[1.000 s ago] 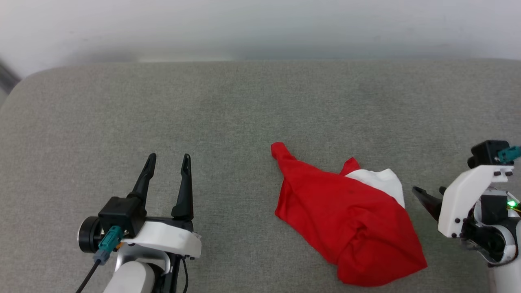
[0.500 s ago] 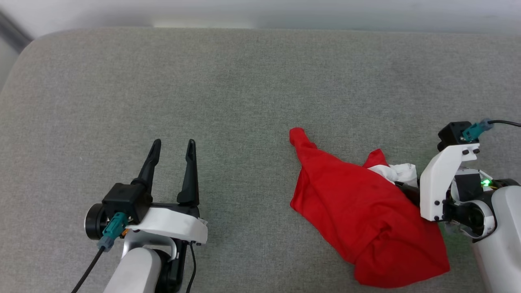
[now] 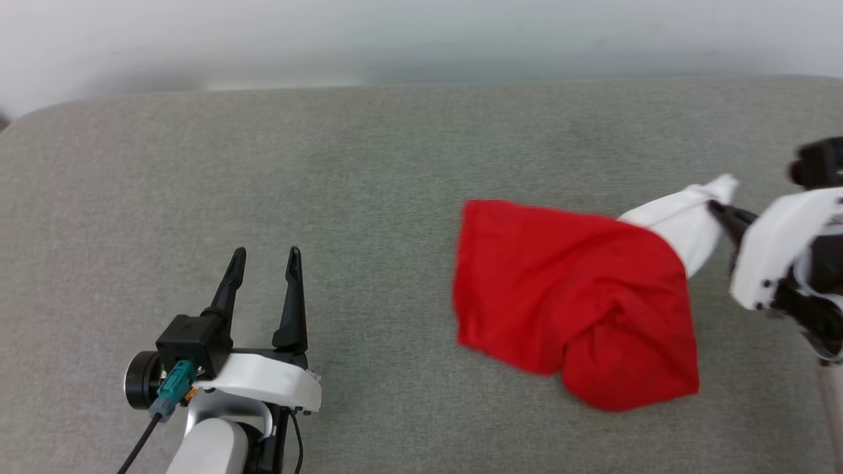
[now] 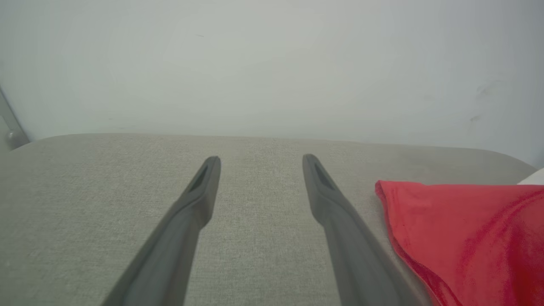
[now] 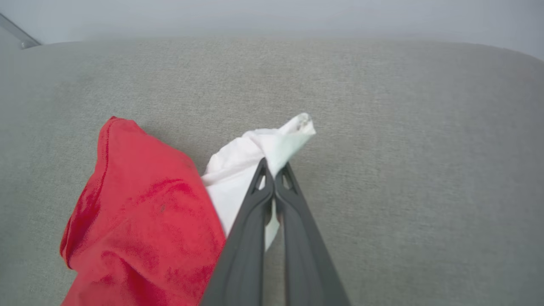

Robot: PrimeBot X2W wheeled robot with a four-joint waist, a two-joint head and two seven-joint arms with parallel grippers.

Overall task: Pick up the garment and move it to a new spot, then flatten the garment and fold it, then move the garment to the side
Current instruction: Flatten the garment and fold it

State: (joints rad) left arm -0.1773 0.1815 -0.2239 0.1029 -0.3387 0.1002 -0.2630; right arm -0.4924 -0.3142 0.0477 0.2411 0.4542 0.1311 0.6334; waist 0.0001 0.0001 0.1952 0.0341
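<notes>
The garment (image 3: 573, 289) is a crumpled red T-shirt with a white sleeve, lying right of centre on the grey cushion. My right gripper (image 3: 718, 209) is shut on the white sleeve (image 3: 685, 220) and holds it stretched up and to the right. In the right wrist view the two fingers meet on the white sleeve (image 5: 255, 153), beside the red body of the garment (image 5: 140, 212). My left gripper (image 3: 265, 253) rests open at the lower left, well apart from the garment, with nothing between its fingers. In the left wrist view the garment (image 4: 463, 229) lies right of the open left gripper (image 4: 260, 159).
The grey upholstered cushion (image 3: 263, 164) spans the whole head view, with a rounded back edge against a pale wall (image 3: 421, 33). Bare fabric stretches across the cushion's left and middle.
My right gripper came in from the right, shut on the white sleeve and pulled it up and rightward, dragging the red body. The head camera has shifted. The left gripper stays open.
</notes>
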